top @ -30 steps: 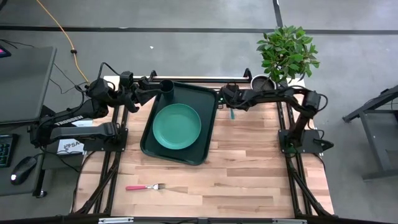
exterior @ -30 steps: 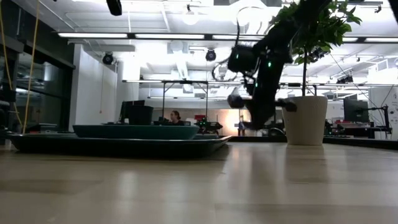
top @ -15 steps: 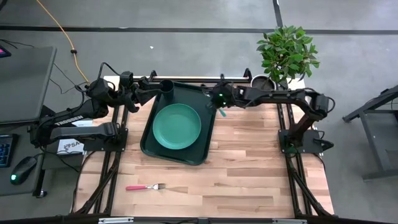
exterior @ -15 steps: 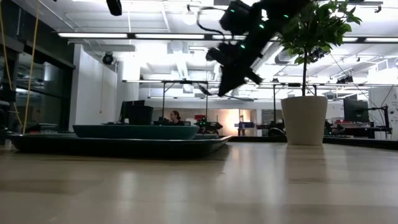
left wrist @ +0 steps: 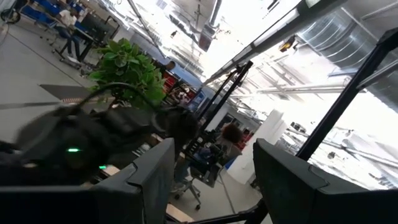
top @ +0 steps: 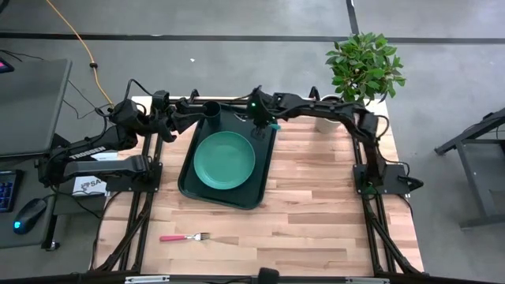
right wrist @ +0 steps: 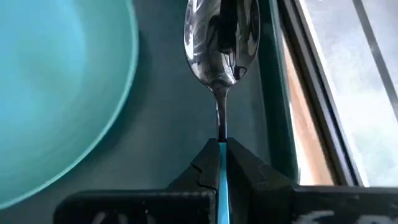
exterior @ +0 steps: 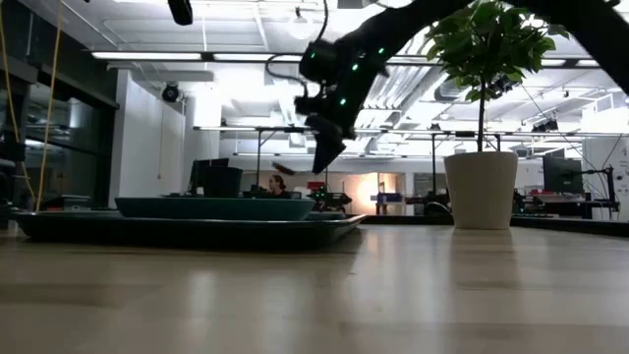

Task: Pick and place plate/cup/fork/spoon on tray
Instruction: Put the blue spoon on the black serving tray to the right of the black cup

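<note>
The dark green tray (top: 264, 170) lies on the table's far left-centre. The teal-green plate (top: 225, 160) rests flat in it. The dark cup (top: 211, 110) stands at the tray's far left corner. My right gripper (top: 260, 130) is above the tray's far right part, shut on the blue-handled spoon (right wrist: 221, 43). My left gripper (top: 195, 115) is just left of the cup, and its fingers (left wrist: 155, 180) are open and tipped up. The pink-handled fork (top: 183, 237) lies on the wood near the front left. My right gripper pinches the spoon's light blue handle (right wrist: 220, 163) between its two fingers. The spoon lies nearly level across the fingers, its silver bowl (right wrist: 221, 43) ahead of the fingertips. The fingers slant down from the table's right. The spoon is clear above the tray floor, beside the plate (right wrist: 56, 93).
A white pot with a green plant (top: 363, 67) stands at the table's far right corner. The tray's raised rim (right wrist: 273, 93) runs just right of the spoon. Bare wood (top: 331, 205) lies right of and in front of the tray.
My right gripper has risen from low by the table just right of the tray. It has gone toward the table's left edge, to above the tray's far right part. The spoon has gone with it, lifted clear.
</note>
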